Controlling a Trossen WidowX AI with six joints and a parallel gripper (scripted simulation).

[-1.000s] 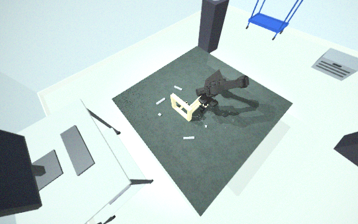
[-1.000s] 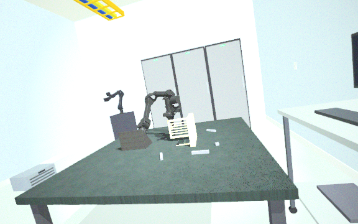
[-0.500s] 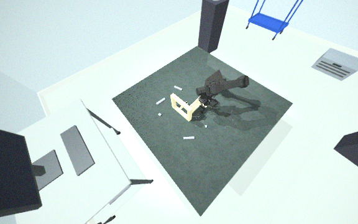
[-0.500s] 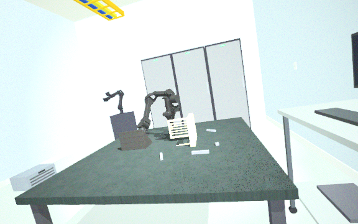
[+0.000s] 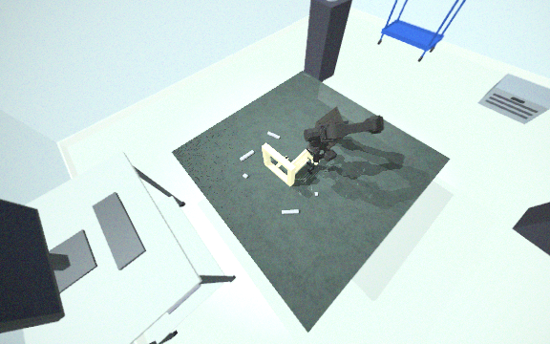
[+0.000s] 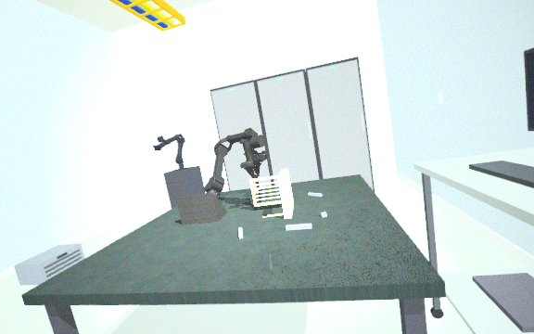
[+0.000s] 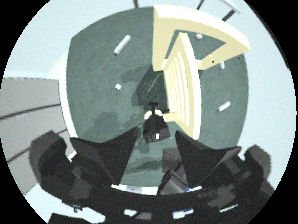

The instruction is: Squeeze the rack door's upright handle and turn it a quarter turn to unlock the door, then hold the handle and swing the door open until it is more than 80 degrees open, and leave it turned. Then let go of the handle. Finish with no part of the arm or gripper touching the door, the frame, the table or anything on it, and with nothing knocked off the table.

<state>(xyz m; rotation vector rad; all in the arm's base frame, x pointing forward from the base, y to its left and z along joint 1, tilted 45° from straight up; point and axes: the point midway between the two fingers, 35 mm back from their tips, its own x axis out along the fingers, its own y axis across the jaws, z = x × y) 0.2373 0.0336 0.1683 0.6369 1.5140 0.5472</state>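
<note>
The cream rack door (image 5: 302,159) (image 6: 252,194) (image 7: 194,90) stands swung out from the cream frame (image 5: 266,156) (image 6: 287,192) (image 7: 187,21), at roughly a right angle to it. In the wrist view the dark handle (image 7: 156,126) is beside the door's free edge, with cream pieces at its far end. My gripper (image 5: 312,160) (image 6: 254,174) (image 7: 157,131) is open at the door's free end. Its fingertips stand apart on either side of the handle in the wrist view. Whether either finger still touches the handle cannot be told.
Several pale blocks lie on the dark green table (image 5: 256,229) (image 6: 179,269), including a long one (image 5: 290,211) (image 7: 122,44) and a small cube (image 5: 316,194) (image 7: 118,87) on the door's open side. A brown block-like object (image 6: 199,209) shows near the arm's base in the exterior view.
</note>
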